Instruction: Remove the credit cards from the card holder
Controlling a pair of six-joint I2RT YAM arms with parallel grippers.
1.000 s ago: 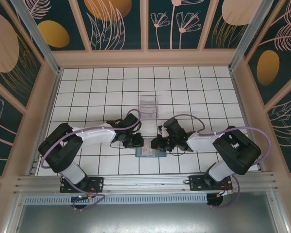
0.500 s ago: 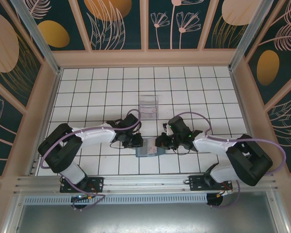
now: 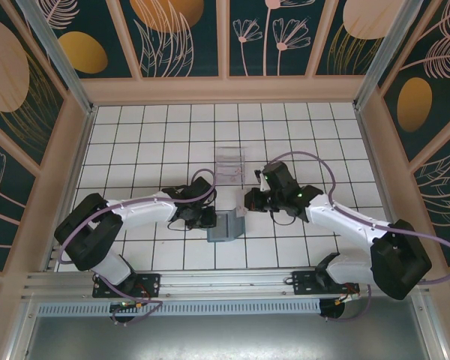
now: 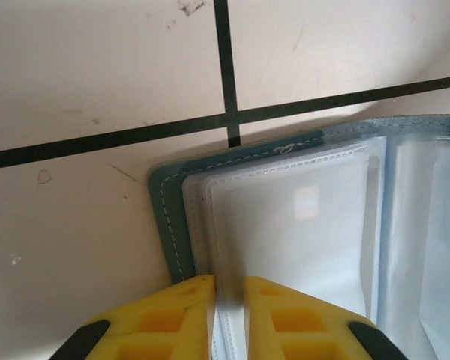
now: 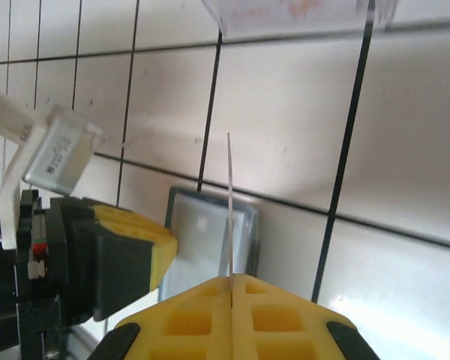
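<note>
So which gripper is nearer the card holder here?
Left. The left gripper is clamped on the edge of the card holder; the right gripper is just off its right side, pinching a thin card.

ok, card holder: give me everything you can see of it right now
The card holder is a flat slate-blue wallet, leather-like, with pale stitching along its rounded border. It lies open on the white tiled table between the two arms, with clear plastic sleeves exposed inside. The left gripper pinches its edge, a sleeve caught in its nearly closed jaws. The right gripper, shut on what looks like a thin card seen edge-on, hangs over it. Whether that card touches the holder is unclear.
</note>
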